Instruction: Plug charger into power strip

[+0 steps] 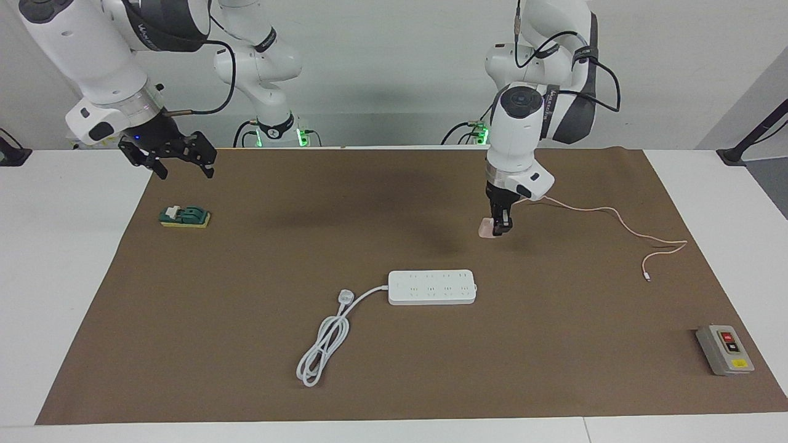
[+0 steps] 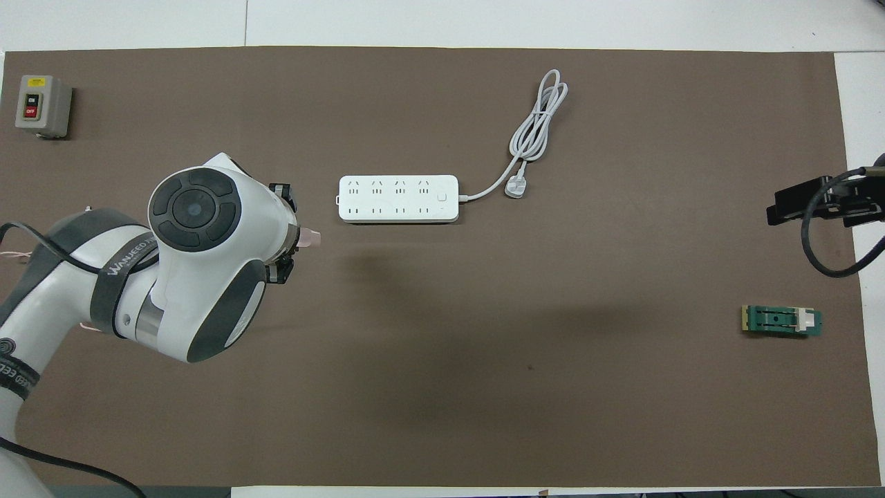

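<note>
The left gripper (image 1: 500, 229) is clamped on the charger (image 1: 486, 228), holding the small pink cube up in the air over the brown mat (image 1: 394, 381), above the stretch of mat next to the power strip's left-arm end. The power strip (image 1: 431, 287) lies flat near the middle of the mat, sockets up, and the charger is clearly apart from it, not yet over any socket. The charger's thin pink cable (image 1: 606, 212) trails from the gripper away from the power strip toward the left arm's end of the table, its tiny white tip (image 1: 646, 276) resting on the mat.

From the power strip's other end its thick white cord (image 1: 323, 347) runs to a loose coil (the white plug (image 1: 346, 298) lies just beside the strip).

The right gripper (image 1: 183, 168) waits with its fingers spread wide and nothing between them, well apart from the power strip, over the mat's edge above a small green block (image 1: 185, 216). A grey button box (image 1: 724, 349) sits well away from the power strip, at the left arm's end, farther from the robots.
</note>
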`<act>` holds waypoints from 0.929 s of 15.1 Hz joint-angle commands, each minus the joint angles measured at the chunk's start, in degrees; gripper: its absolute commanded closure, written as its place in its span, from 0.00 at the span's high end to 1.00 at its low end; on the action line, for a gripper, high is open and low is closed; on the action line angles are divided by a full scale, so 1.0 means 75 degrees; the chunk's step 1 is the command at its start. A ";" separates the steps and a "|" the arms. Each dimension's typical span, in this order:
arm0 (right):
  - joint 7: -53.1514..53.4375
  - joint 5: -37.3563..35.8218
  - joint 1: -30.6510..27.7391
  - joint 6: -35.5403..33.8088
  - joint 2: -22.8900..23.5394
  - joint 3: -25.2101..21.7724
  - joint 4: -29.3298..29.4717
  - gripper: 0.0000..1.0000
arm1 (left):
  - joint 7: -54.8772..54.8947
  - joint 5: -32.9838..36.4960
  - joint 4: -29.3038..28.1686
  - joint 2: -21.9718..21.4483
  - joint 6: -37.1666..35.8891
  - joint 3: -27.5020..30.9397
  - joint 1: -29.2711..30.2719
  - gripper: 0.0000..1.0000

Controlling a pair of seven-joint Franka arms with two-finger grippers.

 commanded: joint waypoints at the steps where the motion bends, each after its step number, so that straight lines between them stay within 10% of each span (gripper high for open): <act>1: -0.0148 -0.0271 -0.0053 -0.0151 -0.0035 0.0071 0.0024 1.00 | -0.0304 0.0202 0.0946 0.0640 -0.0576 0.0129 -0.0180 0.00; 8: -0.0125 -0.0271 -0.0088 -0.0163 -0.0059 0.0059 0.0001 1.00 | -0.0363 0.0190 0.3474 0.2500 -0.2215 0.0141 -0.0460 0.00; 14: -0.0125 -0.0271 -0.0088 -0.0174 -0.0059 0.0059 0.0001 1.00 | -0.0562 0.0226 0.3608 0.2691 -0.1960 0.0141 -0.0496 0.00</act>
